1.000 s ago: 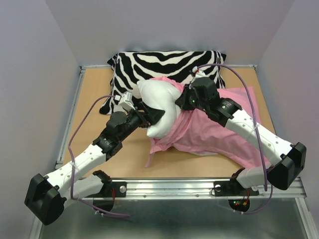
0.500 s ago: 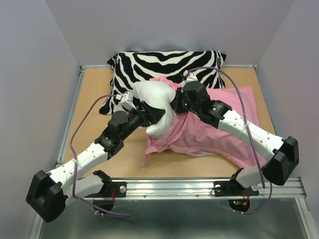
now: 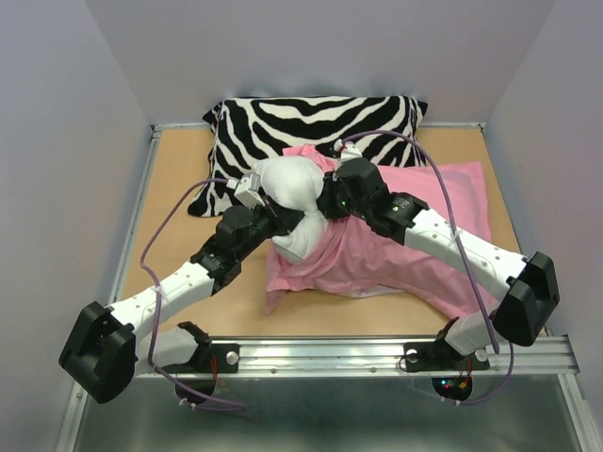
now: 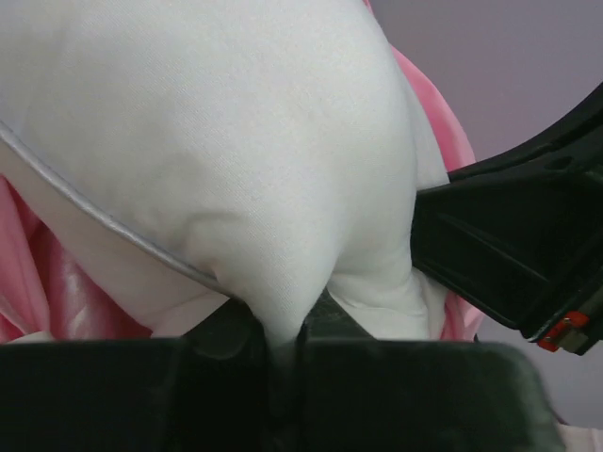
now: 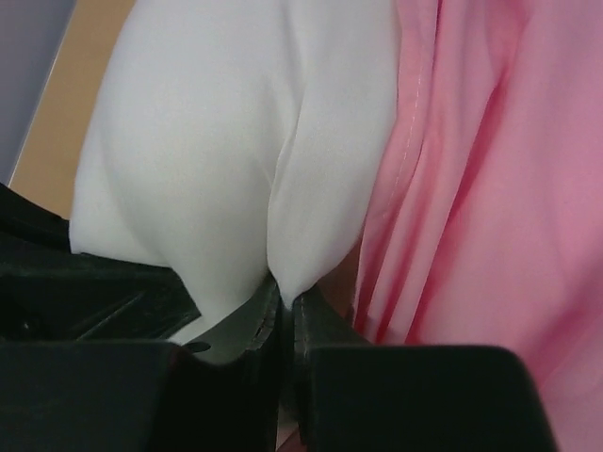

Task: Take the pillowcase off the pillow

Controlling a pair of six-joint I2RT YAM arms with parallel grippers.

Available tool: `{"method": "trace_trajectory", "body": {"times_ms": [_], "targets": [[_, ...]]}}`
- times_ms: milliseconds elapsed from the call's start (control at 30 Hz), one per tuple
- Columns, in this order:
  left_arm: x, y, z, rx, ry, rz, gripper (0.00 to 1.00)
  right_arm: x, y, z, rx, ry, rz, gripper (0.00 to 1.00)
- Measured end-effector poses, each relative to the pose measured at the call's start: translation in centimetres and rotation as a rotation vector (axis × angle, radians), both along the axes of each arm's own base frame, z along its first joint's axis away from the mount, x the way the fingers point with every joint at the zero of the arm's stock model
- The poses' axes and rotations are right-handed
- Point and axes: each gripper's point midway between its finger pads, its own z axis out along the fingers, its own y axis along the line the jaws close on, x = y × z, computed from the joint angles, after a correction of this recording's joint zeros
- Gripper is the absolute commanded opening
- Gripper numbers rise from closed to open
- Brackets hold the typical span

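From above, we see the pillow [image 3: 287,186] bulging white out of the left end of the pillowcase [image 3: 386,259]. The pink cover lies spread across the middle and right of the table [image 3: 174,179], with the zebra cushion [image 3: 311,118] behind both at the far edge. The two arms meet at that white bulge, one from each side, but this view hides how their fingers stand. The wrist cameras settle it. The left gripper [image 4: 283,344] has its fingers drawn together on a pinched fold at the underside of the pillow, and pink satin shows beyond it on both sides. The right gripper [image 5: 285,315] is likewise clamped on a white fold, with the hem of the pillowcase running just beside it on the right (we cannot tell whether any pink is caught in the pinch too). Each wrist view also shows the other arm's black body close by, so the two grips sit near each other on the same exposed end. The rest of the pillow is inside the cover, and a sliver of white shows under the cover's near edge.
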Motion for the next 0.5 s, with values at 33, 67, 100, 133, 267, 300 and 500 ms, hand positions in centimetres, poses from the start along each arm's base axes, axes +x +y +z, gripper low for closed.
{"method": "trace_trajectory", "body": {"times_ms": [33, 67, 100, 133, 267, 300, 500], "targets": [[0.1, 0.2, -0.3, 0.012, 0.004, 0.003, 0.0, 0.0, 0.0, 0.1, 0.001, -0.002, 0.0, 0.22], [0.1, 0.2, -0.5, 0.018, 0.009, 0.005, 0.0, -0.1, -0.1, 0.3, 0.005, -0.005, 0.001, 0.35], [0.1, 0.2, -0.5, 0.024, 0.012, 0.005, 0.0, -0.2, 0.0, 0.5, 0.007, -0.007, 0.003, 0.42], [0.1, 0.3, -0.5, 0.032, 0.015, 0.01, 0.0, -0.2, -0.1, 0.6, 0.008, -0.008, -0.002, 0.48], [0.3, 0.7, 0.7, 0.072, 0.028, 0.03, 0.0, -0.8, -0.7, 2.1, -0.004, -0.039, -0.033, 0.78], [0.3, 0.7, 1.7, 0.077, 0.021, 0.032, 0.0, -1.0, -1.1, 3.3, -0.002, -0.059, -0.049, 0.8], [-0.1, 0.5, 7.0, 0.052, -0.057, 0.036, 0.0, -3.4, -5.0, 9.8, 0.069, -0.164, -0.143, 0.84]]}}
